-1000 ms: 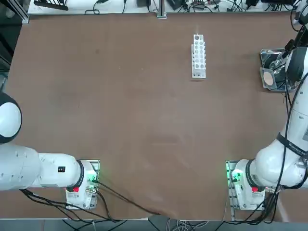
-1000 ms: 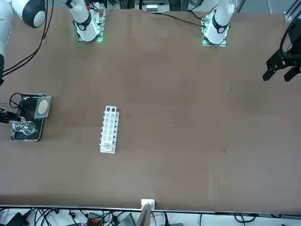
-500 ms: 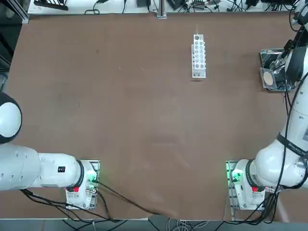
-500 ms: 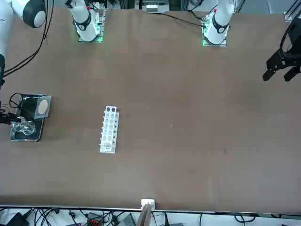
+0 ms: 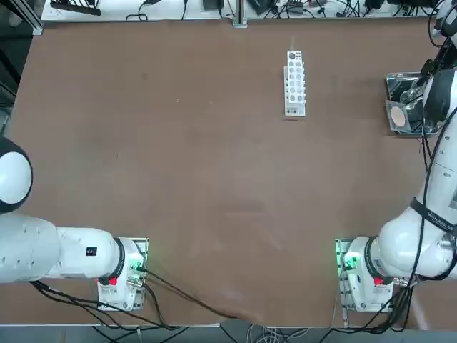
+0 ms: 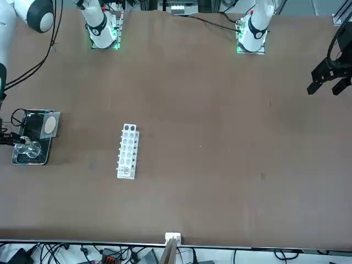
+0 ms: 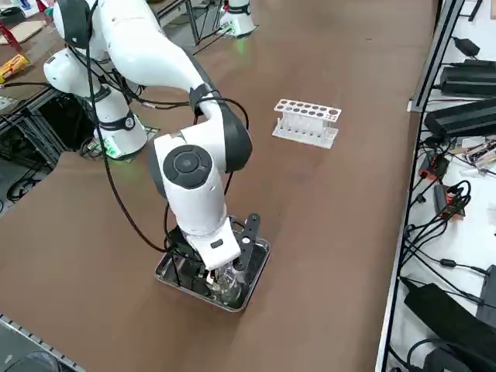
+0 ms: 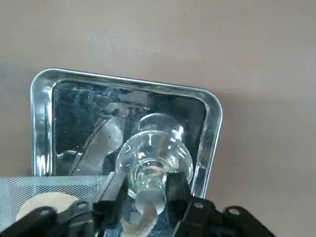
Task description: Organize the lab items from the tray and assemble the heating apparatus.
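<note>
The right gripper (image 8: 148, 190) sits clamped on the narrow neck of the glass piece (image 8: 154, 155) inside the metal tray (image 8: 213, 123); treat this glass as light, smooth and breakable, so you should grip gently and lift straight.

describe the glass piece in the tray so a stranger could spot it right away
Find the small shiny metal tray near the table's edge, under the right gripper. The small clear glass piece stands between the gripper's black fingers. Unlike the flat grey mesh with tan centre beside it, it is transparent and bulbous.
</note>
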`<state>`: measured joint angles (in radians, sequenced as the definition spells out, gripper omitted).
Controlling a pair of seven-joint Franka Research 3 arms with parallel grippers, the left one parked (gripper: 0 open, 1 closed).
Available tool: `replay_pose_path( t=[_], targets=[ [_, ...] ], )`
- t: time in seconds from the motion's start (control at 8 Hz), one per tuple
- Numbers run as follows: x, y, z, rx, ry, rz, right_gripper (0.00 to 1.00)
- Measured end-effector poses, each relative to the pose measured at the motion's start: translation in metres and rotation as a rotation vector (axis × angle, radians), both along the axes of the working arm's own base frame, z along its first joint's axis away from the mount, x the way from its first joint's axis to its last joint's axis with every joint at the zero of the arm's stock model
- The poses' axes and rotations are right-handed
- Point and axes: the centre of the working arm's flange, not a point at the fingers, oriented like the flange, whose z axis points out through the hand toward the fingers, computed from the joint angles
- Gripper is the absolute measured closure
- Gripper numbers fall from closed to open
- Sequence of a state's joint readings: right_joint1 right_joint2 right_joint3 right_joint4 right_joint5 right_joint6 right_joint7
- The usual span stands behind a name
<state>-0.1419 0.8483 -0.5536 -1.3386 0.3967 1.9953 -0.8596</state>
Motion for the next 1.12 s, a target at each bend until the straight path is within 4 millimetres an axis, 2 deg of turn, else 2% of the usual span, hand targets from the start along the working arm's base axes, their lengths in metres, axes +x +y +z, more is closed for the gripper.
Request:
replay_pose_path(
  t=[0.12, 0.25, 0.5, 0.75, 1.0, 1.12],
  targets=[
    [0.0, 0.0, 0.0, 0.0, 0.0, 0.0, 0.53],
    [0.0, 0.0, 0.0, 0.0, 0.0, -0.001, 0.62],
    [0.0, 0.0, 0.002, -0.003, -0.004, 0.0, 0.7],
    [0.002, 0.001, 0.003, -0.005, -0.009, 0.003, 0.7],
    [0.013, 0.006, 0.02, -0.018, -0.041, 0.016, 0.7],
    [0.02, 0.013, 0.041, -0.02, -0.067, 0.024, 0.7]
  ],
)
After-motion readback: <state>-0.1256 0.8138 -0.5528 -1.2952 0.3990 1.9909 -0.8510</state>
